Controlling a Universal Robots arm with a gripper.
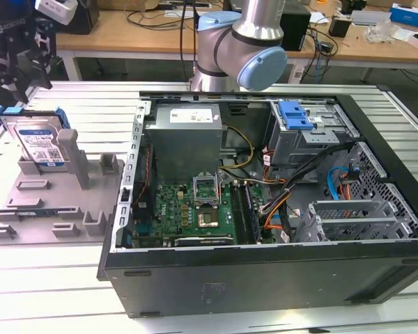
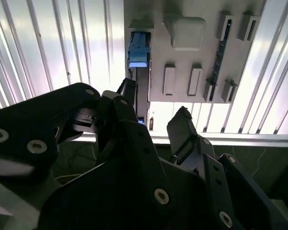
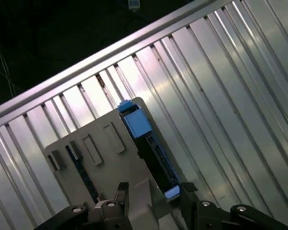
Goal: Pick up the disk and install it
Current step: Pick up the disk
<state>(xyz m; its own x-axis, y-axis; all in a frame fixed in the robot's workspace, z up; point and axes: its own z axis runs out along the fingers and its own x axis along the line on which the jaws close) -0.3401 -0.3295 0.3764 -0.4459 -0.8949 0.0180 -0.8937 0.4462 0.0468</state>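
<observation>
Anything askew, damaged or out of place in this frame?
Nothing stands out. The silver hard drive with blue rails stands on edge in its slot on the grey fixture plate, and the black gripper hangs open above it.

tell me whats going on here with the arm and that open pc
The robot arm's gripper hangs open just above the disk, which stands on edge in a grey holder at the exterior view's left. Nothing is gripped yet. The open computer case sits beside the holder on the ribbed metal table, and the disk is not installed.
</observation>
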